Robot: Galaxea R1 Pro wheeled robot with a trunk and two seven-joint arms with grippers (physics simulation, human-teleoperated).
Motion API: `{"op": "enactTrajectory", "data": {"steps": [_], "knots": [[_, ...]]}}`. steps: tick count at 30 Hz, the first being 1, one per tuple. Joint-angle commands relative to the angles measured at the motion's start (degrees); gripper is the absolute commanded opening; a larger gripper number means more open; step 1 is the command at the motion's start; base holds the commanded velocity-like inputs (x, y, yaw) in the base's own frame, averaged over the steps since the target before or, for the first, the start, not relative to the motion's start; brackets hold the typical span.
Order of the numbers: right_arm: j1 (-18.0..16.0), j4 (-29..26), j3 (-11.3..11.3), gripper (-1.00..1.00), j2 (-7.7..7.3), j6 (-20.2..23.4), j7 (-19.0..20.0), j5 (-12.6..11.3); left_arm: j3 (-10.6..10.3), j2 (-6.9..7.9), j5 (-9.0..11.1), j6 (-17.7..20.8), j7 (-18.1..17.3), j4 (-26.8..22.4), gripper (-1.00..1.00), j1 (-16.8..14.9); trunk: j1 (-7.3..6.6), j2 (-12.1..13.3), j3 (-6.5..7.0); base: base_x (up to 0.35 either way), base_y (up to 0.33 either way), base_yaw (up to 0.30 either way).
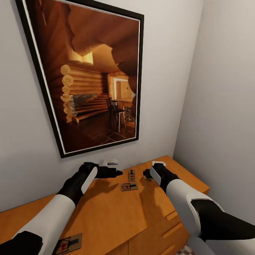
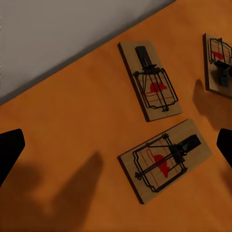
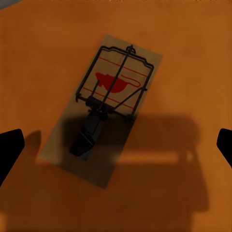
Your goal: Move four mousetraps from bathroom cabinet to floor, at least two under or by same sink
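Both grippers hover over cabinet top (image 1: 106, 209). L gripper (image 1: 118, 173) jaws spread, nothing held; R gripper (image 1: 146, 174) also spread wide, empty. 2 mousetraps (image 1: 129, 186) flat on top between grippers, a 3rd trap (image 3: 103, 126) under R gripper, a 4th trap (image 1: 68, 243) at 7 o'clock near front edge.

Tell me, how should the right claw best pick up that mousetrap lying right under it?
Probably from straight above, pinching the mousetrap across its tan board's two long edges. It lies flat on the cabinet, so only those thin edges offer grip; the wire spring on top is best avoided.
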Motion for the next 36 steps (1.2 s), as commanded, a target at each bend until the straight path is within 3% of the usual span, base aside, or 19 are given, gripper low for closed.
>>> {"op": "enactTrajectory", "data": {"steps": [1, 36], "knots": [[0.0, -0.1, -0.3, 1.00, 0.04, 0.1, -0.4, -0.5, 0.0, 0.01, -0.2, 0.2, -0.2, 0.0, 1.00, 0.0, 0.01, -0.1, -0.09, 0.000, 0.000, 0.000], [0.0, -0.1, -0.3, 1.00, 0.04, 0.1, -0.4, -0.5, 0.0, 0.00, -0.2, 0.2, -0.2, 0.0, 1.00, 0.0, 0.01, -0.1, -0.09, 0.000, 0.018, 0.000]]}}
